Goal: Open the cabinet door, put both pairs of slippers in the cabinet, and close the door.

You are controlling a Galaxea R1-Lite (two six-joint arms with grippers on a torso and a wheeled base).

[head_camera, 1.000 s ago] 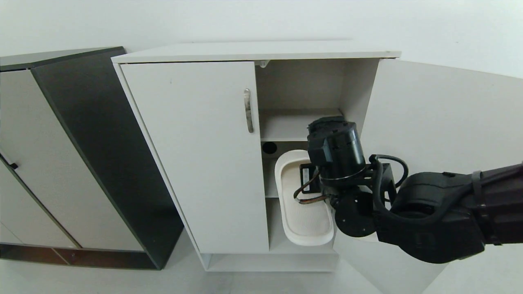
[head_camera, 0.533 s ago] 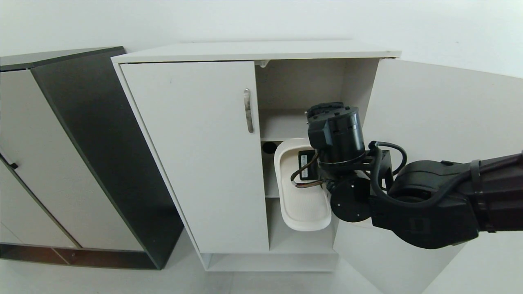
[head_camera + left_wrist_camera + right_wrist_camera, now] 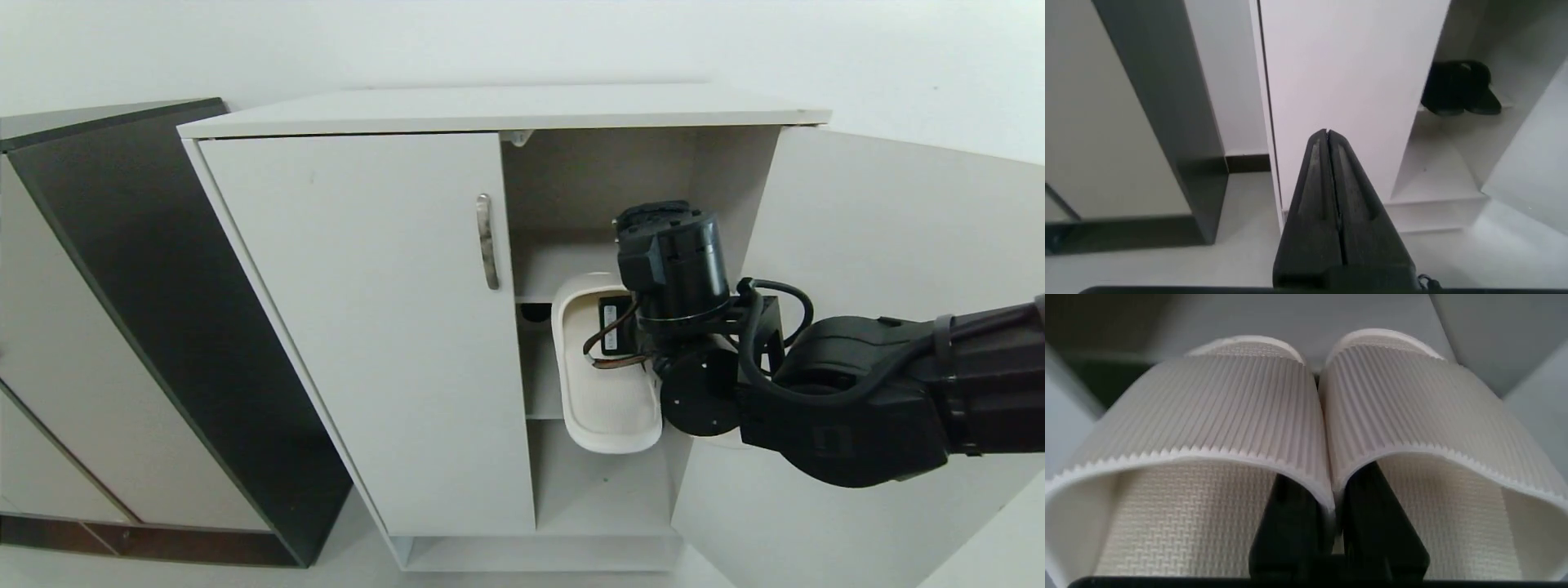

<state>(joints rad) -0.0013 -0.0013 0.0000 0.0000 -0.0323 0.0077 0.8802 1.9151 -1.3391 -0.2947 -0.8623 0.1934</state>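
1. Your right gripper (image 3: 1327,531) has one of its fingers (image 3: 1282,535) pushed under the strap of each of the white slippers (image 3: 1233,400). They are nearly closed, pinching the two inner strap edges between them.
2. The pair hangs from that grip side by side. In the head view it is tilted, with toes high toward the back and heels low toward you.
3. You are holding the pair in front of the open right half of the cabinet (image 3: 490,106), at about the level of the middle shelf (image 3: 539,404). You cannot tell whether it touches the shelf.
4. The right door (image 3: 857,261) stands wide open. The left door (image 3: 367,327) is closed, and its handle (image 3: 486,241) sits upright at the inner edge.
5. Your left gripper (image 3: 1327,140) has its fingers pressed together with nothing between them. It hangs low in front of the left door, apart from it.
6. The black slippers (image 3: 1462,88) sit side by side on a shelf in the open half, one level above the bottom board.
7. A dark cabinet (image 3: 122,286) stands just beside the cabinet, on your left.
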